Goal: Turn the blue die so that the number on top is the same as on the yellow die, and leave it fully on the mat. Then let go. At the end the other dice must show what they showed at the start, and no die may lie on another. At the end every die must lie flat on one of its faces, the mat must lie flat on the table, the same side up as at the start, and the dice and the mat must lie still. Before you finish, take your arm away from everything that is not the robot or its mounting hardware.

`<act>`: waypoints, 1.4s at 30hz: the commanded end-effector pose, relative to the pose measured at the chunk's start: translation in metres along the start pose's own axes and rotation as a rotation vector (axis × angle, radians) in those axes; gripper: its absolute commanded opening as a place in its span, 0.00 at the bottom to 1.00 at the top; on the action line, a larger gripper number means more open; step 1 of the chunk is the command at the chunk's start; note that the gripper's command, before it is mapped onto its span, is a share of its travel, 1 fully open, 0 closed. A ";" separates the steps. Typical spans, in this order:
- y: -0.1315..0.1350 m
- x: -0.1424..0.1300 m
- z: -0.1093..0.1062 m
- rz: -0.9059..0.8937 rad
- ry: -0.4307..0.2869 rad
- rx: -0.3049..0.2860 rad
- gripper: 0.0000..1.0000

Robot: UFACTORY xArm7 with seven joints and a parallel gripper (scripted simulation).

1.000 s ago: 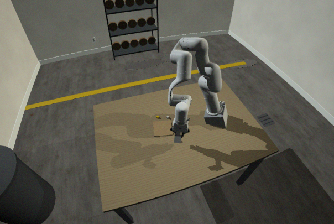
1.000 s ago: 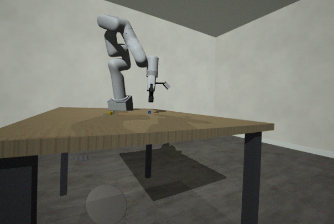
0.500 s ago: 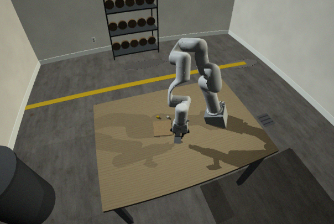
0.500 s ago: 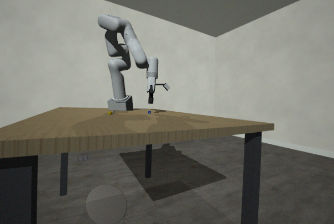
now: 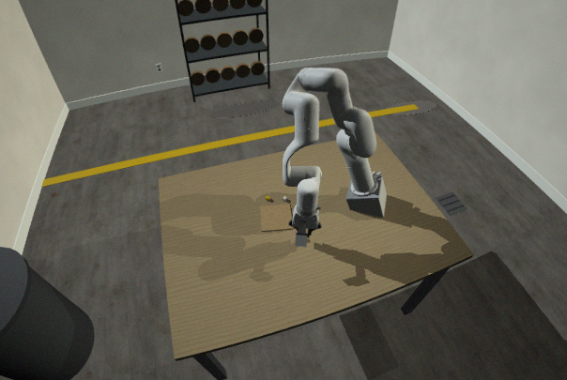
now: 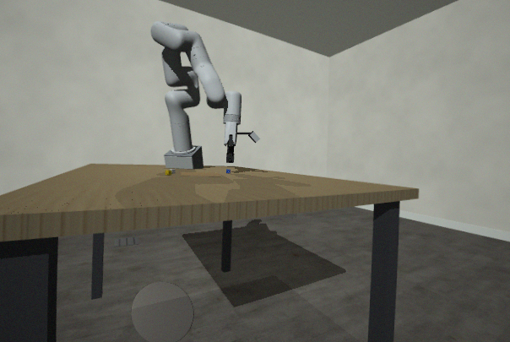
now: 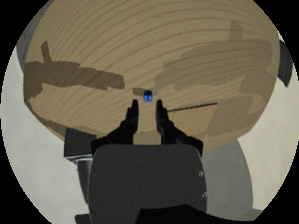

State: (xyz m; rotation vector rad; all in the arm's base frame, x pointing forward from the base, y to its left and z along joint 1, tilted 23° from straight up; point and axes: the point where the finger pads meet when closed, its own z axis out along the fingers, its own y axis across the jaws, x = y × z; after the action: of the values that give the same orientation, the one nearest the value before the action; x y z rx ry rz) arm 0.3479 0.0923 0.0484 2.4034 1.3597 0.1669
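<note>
The blue die (image 6: 228, 171) (image 7: 149, 98) lies on the table just off the edge of the tan mat (image 5: 274, 219) (image 7: 192, 120). My gripper (image 5: 302, 235) (image 6: 229, 160) (image 7: 147, 106) hangs straight above the die, well clear of it. Its fingers are drawn in to a narrow gap with nothing between them. In the top view the gripper hides the blue die. The yellow die (image 5: 268, 198) (image 6: 168, 172) lies on the table behind the mat's far edge. A pale grey die (image 5: 284, 198) lies beside it. The top numbers are too small to read.
The arm's base (image 5: 368, 200) (image 6: 184, 159) stands on the table to the right of the mat. A shelf rack (image 5: 221, 24) stands on the floor at the back wall, far from the table.
</note>
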 end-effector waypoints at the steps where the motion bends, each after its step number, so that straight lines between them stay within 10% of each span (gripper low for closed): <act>1: 0.001 0.001 0.003 0.000 0.003 -0.004 0.31; 42: 0.001 0.001 0.023 0.000 0.003 -0.004 0.31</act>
State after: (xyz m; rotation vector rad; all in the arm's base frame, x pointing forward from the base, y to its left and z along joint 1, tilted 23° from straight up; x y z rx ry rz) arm 0.3552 0.0860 0.0266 2.4021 1.3587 0.1690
